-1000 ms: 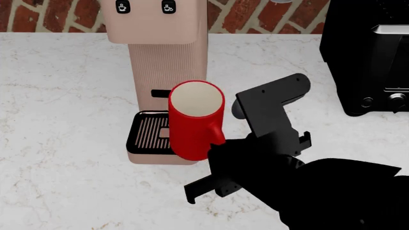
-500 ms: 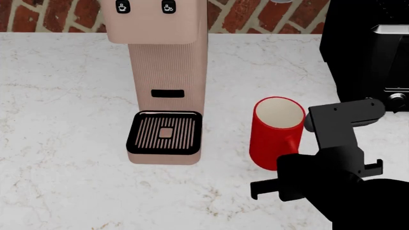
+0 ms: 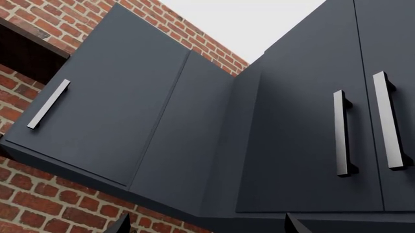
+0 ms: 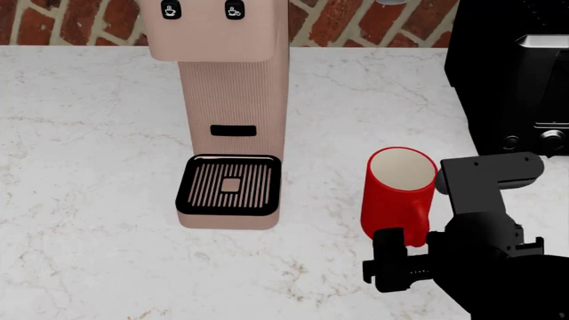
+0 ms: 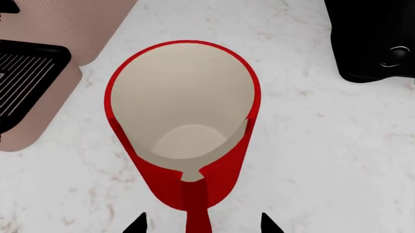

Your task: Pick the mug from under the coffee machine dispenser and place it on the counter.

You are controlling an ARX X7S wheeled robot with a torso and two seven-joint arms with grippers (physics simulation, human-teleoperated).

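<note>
Coffee machine dispenser [image 4: 229, 113] at left, drip tray [image 4: 229, 185] bare. Mug [image 4: 399, 193] upright on the marble tabletop [image 4: 89, 133], well clear of the tray, between the machine and the black appliance [image 4: 511, 73]. My right end effector [image 5: 201, 224] is spread, one tip on each side of the handle [image 5: 196, 208], not clamping (contact at the tips cannot be told). Placing looks done; release is the step in hand. Next: back straight off without nudging the handle. Left end effector [image 3: 204, 224] faces wall cabinets [image 3: 194, 121], tips apart, empty.
</note>
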